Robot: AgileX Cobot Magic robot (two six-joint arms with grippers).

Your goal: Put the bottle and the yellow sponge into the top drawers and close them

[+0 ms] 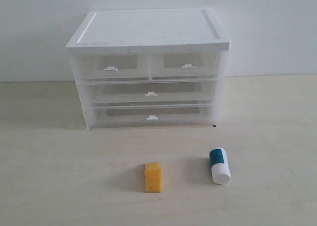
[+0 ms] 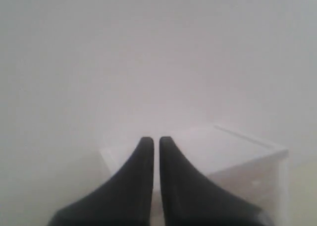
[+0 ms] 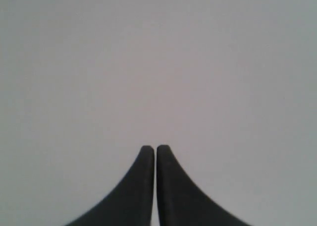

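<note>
yellow sponge (image 1: pixel 152 177) and bottle (image 1: pixel 220 165) lying apart, top drawers (image 1: pixel 149 66) shut

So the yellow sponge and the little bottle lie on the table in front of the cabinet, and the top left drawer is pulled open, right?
Not quite. The exterior view shows the top left drawer shut, flush with the cabinet front. The yellow sponge and the bottle do lie on the table before it.

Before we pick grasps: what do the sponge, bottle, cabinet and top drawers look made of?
Sponge: yellow-orange foam, matte, pitted faces.
Bottle: probably hard plastic, smooth teal body, white cap.
Cabinet: likely plastic, opaque white lid with moulded rim.
Top drawers: translucent plastic, dim interior showing through, white handles.
</note>
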